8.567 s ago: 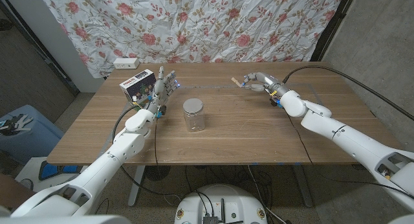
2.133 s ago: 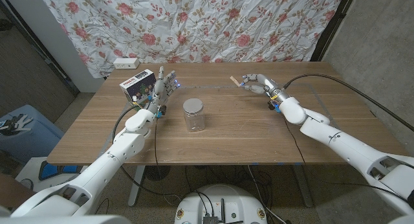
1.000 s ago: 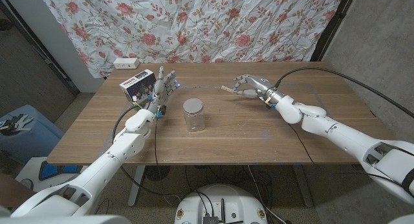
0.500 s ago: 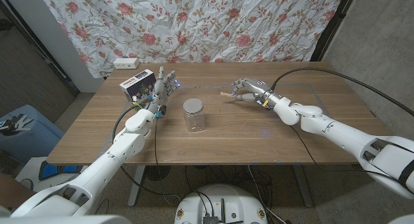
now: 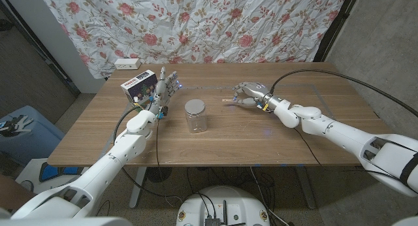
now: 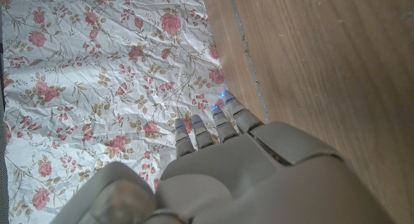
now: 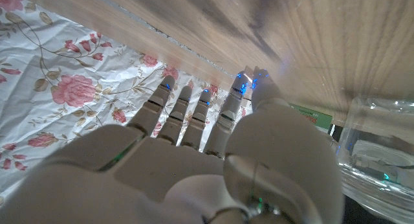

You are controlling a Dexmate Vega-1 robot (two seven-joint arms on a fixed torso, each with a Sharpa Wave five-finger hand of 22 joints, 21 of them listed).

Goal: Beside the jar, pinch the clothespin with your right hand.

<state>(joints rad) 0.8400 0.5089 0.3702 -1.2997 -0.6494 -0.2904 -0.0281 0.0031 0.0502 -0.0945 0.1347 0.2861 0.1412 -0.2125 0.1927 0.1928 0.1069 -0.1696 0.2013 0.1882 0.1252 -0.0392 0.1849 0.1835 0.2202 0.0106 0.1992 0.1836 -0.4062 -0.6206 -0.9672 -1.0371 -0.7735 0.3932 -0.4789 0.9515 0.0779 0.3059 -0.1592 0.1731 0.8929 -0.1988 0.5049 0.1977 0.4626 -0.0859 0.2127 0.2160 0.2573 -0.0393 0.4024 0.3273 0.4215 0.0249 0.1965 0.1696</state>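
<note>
RIGHT HAND (image 5: 248, 94): centre-right of frame, above table (image 5: 261, 131), pinching clothespin (image 5: 228, 99) between fingertips | CLOTHESPIN: centre of frame, right of jar (image 5: 195, 115), apart from it | JAR: clear, lidded, upright at centre | LEFT HAND (image 5: 161, 90): upper left, upright, fingers spread, holding nothing, beside printed box (image 5: 138, 84)

A white cloth (image 5: 196, 23) patterned with pink roses and green leaves is hung behind the brown wooden table (image 5: 215, 138). The jar (image 5: 194, 116) is seen as clear glass with a silver lid, the clothespin (image 5: 228, 99) as pale wood. Both arms are cased in white, with grey hands lit by small blue lights.
</note>
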